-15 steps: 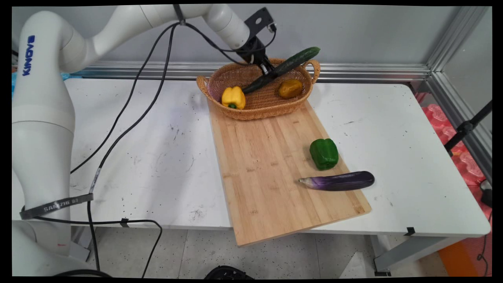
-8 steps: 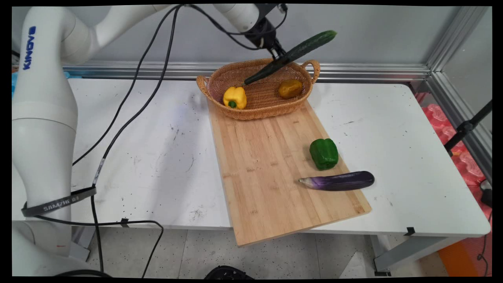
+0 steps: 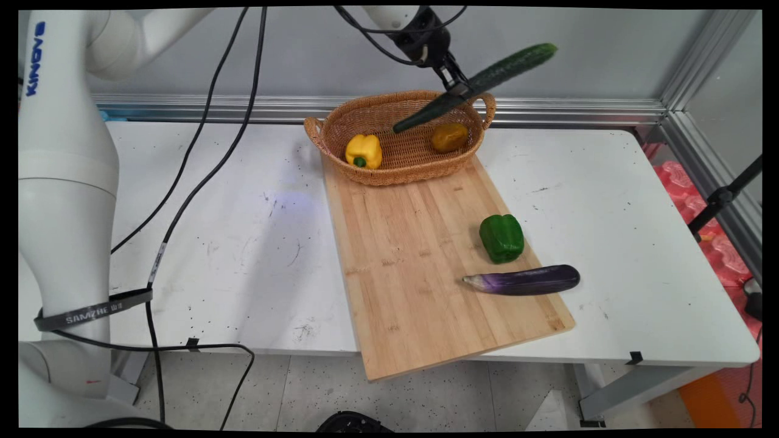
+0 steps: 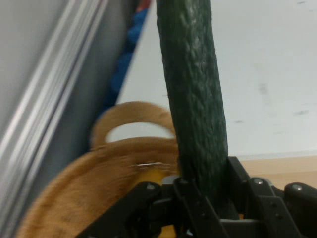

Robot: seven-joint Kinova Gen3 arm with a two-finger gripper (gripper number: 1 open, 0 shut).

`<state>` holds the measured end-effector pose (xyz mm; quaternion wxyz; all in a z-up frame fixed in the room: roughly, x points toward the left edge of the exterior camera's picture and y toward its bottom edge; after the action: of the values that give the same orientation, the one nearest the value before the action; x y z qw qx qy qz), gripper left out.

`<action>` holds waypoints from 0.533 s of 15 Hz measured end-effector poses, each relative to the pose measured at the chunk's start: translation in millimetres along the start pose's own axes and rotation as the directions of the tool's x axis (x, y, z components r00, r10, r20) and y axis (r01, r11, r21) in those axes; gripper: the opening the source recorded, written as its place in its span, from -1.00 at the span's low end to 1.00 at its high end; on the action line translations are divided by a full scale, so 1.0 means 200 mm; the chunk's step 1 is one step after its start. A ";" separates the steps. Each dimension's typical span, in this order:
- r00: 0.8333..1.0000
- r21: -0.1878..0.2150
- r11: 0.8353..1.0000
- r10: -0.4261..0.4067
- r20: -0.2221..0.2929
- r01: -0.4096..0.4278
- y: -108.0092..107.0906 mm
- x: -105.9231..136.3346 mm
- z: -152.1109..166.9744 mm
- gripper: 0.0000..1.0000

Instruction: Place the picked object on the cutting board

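I observe the gripper (image 3: 457, 91) clamped on the cucumber (image 3: 481, 82), held tilted in the air. Directly below it sits the wicker basket (image 3: 341, 121), containing a yellow pepper (image 3: 363, 150).

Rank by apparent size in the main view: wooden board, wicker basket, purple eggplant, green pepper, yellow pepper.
1. Pale wooden cutting board
2. Oval woven wicker basket
3. Long purple eggplant
4. Blocky green bell pepper
5. Small yellow bell pepper, though it sits farther from the camera, so this is unsure.
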<state>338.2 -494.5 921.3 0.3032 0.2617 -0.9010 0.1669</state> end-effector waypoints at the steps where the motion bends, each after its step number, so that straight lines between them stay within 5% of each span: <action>1: 1.000 -0.020 1.000 -0.003 0.003 0.003 0.05 0.02 -0.02 -1.00; 8: 0.999 -0.127 0.992 -0.014 0.046 0.020 0.41 0.08 -0.17 -1.00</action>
<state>296.6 -418.3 945.7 0.3003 0.2533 -0.9141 0.1003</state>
